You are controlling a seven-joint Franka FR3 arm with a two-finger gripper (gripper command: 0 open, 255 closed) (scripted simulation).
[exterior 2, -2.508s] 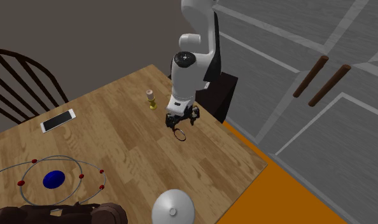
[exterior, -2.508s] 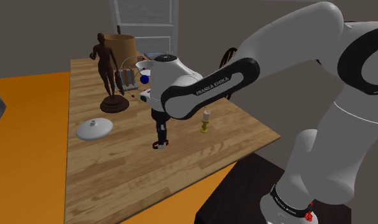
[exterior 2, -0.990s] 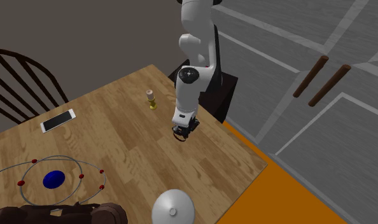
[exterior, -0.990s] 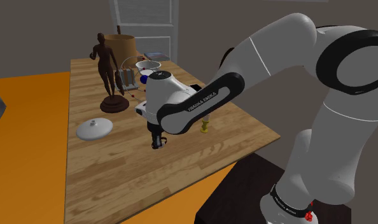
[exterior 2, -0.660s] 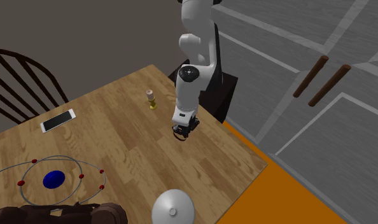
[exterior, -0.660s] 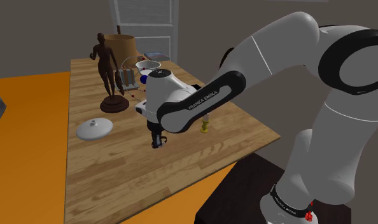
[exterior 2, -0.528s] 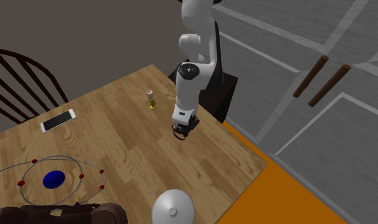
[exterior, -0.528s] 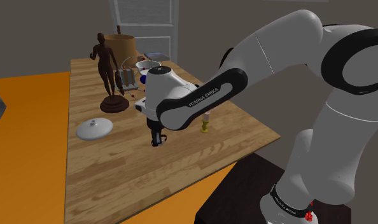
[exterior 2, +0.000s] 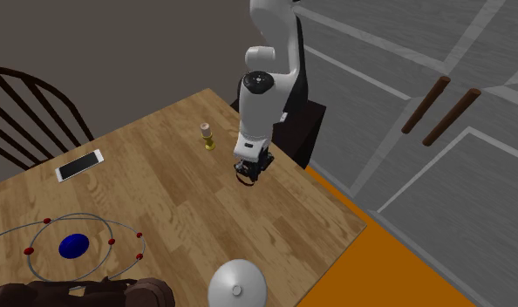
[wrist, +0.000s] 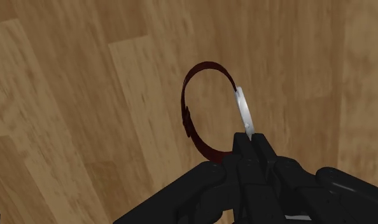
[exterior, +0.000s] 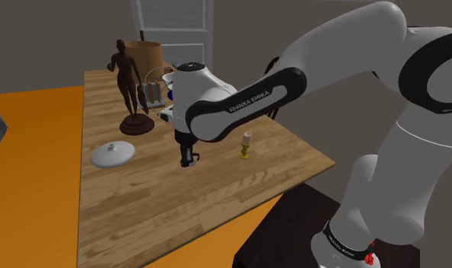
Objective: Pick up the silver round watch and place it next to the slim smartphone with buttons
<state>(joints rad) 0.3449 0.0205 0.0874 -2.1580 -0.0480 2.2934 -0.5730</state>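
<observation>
The gripper has its black fingers clenched on the silver round watch. They pinch the rim of the pale face, and the dark red strap loops out ahead of them. The watch appears to hang just clear of the wooden tabletop, though the gap is hard to judge. It sits near the edge that faces the stand. A small yellowish candlestick with a candle stands just beyond, near the same edge. The slim smartphone lies flat, well apart, at the tabletop's edge by the chair.

The pinch is narrow and off-centre, so the watch may swing or slip. I would lift a little higher, carry it slowly past the candlestick, and lower it until the strap touches wood beside the phone before opening.
</observation>
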